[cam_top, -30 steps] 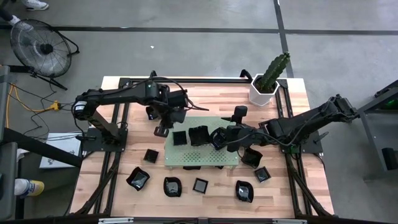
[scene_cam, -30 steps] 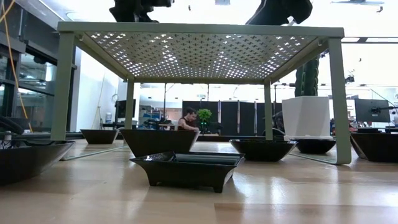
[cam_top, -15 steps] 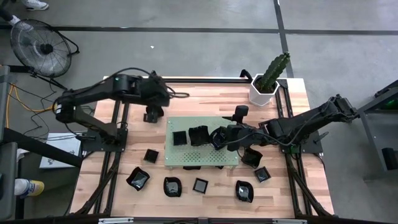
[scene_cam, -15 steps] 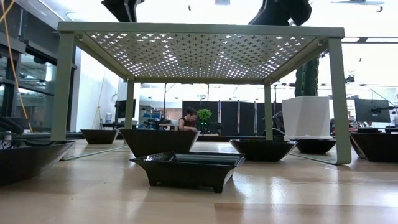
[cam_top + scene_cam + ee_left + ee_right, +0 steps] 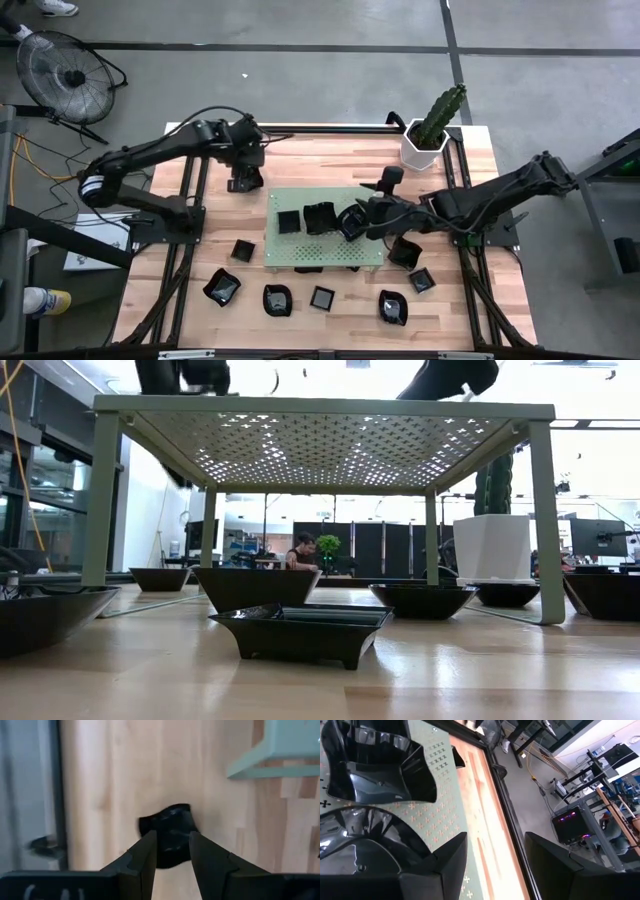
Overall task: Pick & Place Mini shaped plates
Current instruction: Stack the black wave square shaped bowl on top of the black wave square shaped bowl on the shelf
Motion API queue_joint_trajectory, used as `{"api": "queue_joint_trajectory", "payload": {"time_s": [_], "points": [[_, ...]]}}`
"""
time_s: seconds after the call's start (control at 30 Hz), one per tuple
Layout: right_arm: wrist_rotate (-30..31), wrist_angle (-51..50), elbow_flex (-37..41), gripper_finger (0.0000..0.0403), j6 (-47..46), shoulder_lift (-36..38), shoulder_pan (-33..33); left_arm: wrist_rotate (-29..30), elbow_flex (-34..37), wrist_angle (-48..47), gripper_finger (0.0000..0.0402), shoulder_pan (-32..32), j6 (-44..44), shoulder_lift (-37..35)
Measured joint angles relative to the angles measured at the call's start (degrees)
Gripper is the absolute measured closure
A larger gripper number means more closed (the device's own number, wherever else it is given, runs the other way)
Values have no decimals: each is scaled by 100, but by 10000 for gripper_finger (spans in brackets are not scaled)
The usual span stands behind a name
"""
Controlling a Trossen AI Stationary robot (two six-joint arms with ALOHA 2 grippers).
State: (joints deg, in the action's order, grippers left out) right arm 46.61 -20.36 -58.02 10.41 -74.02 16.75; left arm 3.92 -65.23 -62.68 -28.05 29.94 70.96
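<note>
Three glossy black mini shaped plates sit in a row on the pale green perforated board, a raised metal stand on the wooden table, so the task looks partly done; about nine more dishes, square, round and petal-edged, wait on the wood around and under it. The left gripper hovers with fingers parted and empty over a lone plate behind the board's left corner. The right gripper, partly open and holding nothing, rests by the board's rightmost dish.
</note>
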Motion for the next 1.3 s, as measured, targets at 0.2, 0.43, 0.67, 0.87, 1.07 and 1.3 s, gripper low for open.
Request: {"api": "queue_joint_trajectory", "payload": {"time_s": [0.2, 0.43, 0.67, 0.87, 1.07, 1.3], "points": [[82, -35, 0, 210, 5, 164, 0, -788, 924, 541, 289, -701, 252, -4], [773, -94, 0, 210, 29, 376, -15, -1347, 1755, 1370, 289, -1034, 311, -4], [584, -894, 1, 210, -505, 880, -358, -1250, 2270, 1885, 289, -1021, 220, 2], [540, -1334, 355, 210, -1044, 1558, -559, -1249, 2308, 1928, 289, -1021, 128, 2], [120, -1, 1663, 210, -911, 2638, -627, -1223, 2308, 1946, 289, -1019, -340, 4], [-415, 1872, 2827, 210, -263, 3680, -624, -1189, 2308, 1937, 289, -934, -734, 134]]}}
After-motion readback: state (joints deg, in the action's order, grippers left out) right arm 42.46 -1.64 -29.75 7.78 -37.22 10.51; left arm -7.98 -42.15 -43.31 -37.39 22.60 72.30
